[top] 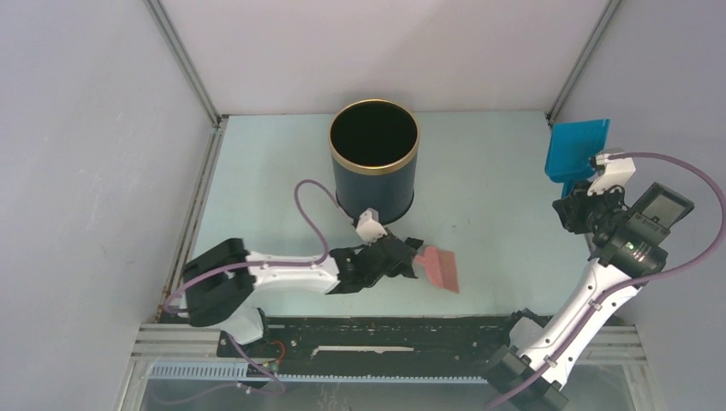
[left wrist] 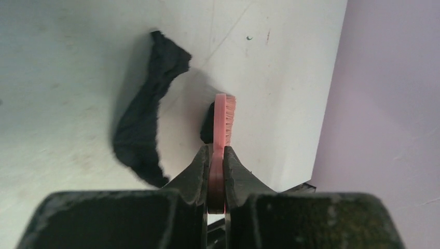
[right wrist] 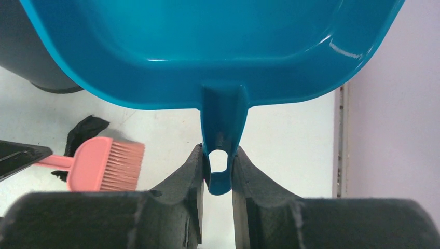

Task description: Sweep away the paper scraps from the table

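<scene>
My left gripper (top: 413, 259) is shut on the handle of the pink hand brush (top: 439, 267), whose head rests low over the pale blue table (top: 488, 188) in front of the bin. In the left wrist view the gripper (left wrist: 217, 150) clamps the brush (left wrist: 225, 116) edge-on. A black paper scrap (left wrist: 148, 111) lies left of it, and a smaller black scrap (left wrist: 208, 123) sits right against the brush. My right gripper (top: 586, 187) is shut on the blue dustpan (top: 578, 147), held raised at the back right. The right wrist view shows the gripper (right wrist: 218, 155), the dustpan (right wrist: 218, 41), the brush (right wrist: 106, 165) and a black scrap (right wrist: 83, 132).
A dark round bin (top: 374, 158) with a gold rim stands open at the back middle of the table, just behind the left gripper. Grey walls close in the left, back and right sides. A black strip with rails (top: 385, 342) runs along the front edge.
</scene>
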`<state>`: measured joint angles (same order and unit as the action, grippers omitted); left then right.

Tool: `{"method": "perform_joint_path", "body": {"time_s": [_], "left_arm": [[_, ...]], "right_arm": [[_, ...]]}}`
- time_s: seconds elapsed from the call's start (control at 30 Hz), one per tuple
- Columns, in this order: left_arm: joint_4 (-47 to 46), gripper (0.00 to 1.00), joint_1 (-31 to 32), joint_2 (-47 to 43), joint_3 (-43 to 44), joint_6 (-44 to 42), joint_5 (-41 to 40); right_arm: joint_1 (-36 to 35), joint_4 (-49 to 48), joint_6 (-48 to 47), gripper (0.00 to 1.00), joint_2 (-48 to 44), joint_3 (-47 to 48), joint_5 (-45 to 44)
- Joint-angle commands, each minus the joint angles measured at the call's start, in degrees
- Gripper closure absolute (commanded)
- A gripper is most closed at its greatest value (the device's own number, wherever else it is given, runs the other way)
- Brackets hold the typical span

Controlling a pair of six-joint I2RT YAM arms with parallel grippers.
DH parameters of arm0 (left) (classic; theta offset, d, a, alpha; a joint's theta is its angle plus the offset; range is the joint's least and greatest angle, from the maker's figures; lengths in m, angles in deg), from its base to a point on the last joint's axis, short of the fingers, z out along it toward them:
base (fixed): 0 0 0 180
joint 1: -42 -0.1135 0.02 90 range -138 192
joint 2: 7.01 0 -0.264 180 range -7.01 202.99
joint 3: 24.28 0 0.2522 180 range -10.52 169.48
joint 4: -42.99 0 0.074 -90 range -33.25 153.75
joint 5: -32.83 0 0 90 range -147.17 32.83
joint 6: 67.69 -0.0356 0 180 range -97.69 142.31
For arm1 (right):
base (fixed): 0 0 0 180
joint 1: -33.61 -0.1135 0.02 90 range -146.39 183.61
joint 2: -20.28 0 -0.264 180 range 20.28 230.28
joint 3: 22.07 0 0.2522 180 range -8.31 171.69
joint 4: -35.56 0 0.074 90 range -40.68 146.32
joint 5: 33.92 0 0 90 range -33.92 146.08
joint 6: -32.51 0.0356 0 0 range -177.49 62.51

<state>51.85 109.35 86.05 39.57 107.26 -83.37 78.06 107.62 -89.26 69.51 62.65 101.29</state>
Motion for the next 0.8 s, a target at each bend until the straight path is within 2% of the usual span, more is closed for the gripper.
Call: {"method": "perform_joint_path", "body": {"time_s": [0.0, 0.13, 0.23, 0.3, 0.4, 0.53, 0.6, 0.67, 0.77], "left_arm": [[9.3, 1.0, 2.7, -9.8, -4.2, -5.3, -8.3], [18.2, 1.0, 5.1, -15.8, -5.3, -7.2, -12.0], [23.6, 1.0, 5.5, -23.4, -8.6, -7.2, -14.7], [26.7, 1.0, 5.5, -29.2, -10.0, -10.2, -16.9], [32.8, 1.0, 5.5, -38.8, -9.6, -16.9, -20.2], [31.6, 1.0, 5.3, -51.4, -8.9, -33.5, -17.2], [34.8, 1.0, 5.3, -56.6, -6.4, -41.0, -16.9], [41.9, 1.0, 5.3, -60.7, -3.2, -42.4, -20.5], [54.6, 1.0, 5.2, -64.4, 2.4, -40.1, -28.1]], "right_arm": [[-2.2, 0.5, 1.2, 1.0, 0.0, 1.9, 1.4], [-5.0, 1.1, -0.1, 1.0, 0.2, 2.0, -0.7], [-8.5, 2.3, -1.8, 1.0, 0.2, 1.8, -3.0], [-11.8, 3.2, -3.8, 1.0, 0.3, 1.2, -4.8], [-21.6, 7.2, -10.4, 1.0, 1.5, -0.1, -10.0], [-38.0, 13.2, -19.6, 1.0, 5.2, -3.8, -24.3], [-44.9, 15.8, -22.8, 1.0, 7.2, -5.7, -30.9], [-50.9, 18.2, -24.7, 1.0, 8.7, -7.3, -33.8], [-58.4, 19.5, -25.0, 1.0, 11.2, -8.8, -37.9]]}}
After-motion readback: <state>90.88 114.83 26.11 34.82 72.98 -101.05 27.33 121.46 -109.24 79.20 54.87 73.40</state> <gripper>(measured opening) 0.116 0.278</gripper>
